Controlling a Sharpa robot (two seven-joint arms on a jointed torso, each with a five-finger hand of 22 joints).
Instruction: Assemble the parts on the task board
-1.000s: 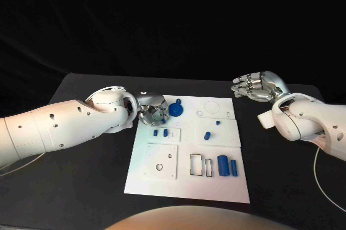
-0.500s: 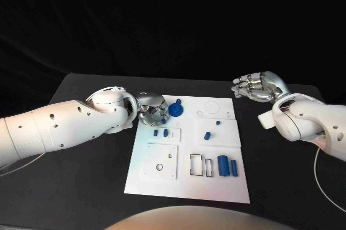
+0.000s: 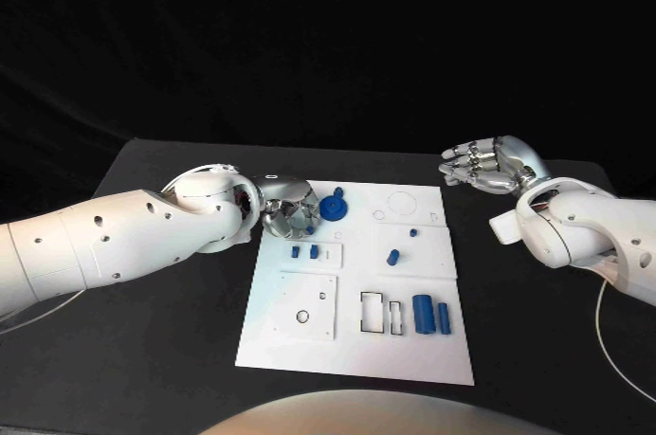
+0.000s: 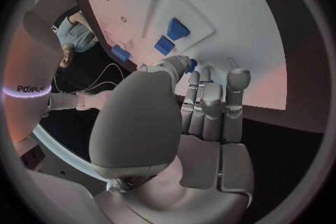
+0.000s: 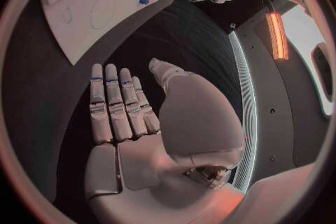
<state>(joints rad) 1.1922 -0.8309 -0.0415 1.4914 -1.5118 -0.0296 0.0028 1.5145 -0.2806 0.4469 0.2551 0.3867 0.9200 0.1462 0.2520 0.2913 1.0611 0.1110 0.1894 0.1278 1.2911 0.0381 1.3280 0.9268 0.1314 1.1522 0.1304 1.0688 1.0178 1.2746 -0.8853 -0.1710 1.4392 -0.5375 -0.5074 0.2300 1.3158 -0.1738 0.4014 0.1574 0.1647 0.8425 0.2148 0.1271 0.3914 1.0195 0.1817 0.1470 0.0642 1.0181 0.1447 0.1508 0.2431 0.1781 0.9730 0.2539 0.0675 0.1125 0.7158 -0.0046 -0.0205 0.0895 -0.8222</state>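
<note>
The white task board point(image 3: 410, 359) lies in the middle of the black table. My left hand point(image 3: 287, 213) hovers over the board's far left corner, just beside a round blue disc point(image 3: 333, 208). A small blue piece point(image 4: 190, 63) sits pinched between its thumb and a fingertip. Two small blue blocks point(image 3: 305, 251) stand in a plate close to the hand, and they appear again from the left wrist as blue blocks point(image 4: 171, 36). My right hand point(image 3: 488, 165) floats off the board's far right corner, fingers apart and empty point(image 5: 133, 117).
More blue parts lie on the board: a short piece point(image 3: 393, 257), a tiny one point(image 3: 413, 233) and two long bars point(image 3: 430, 315) by rectangular slots point(image 3: 379, 313). Bare black table point(image 3: 164, 340) surrounds the board.
The left hand's fingers have shifted very slightly beside the blue disc. The right hand has stayed where it was.
</note>
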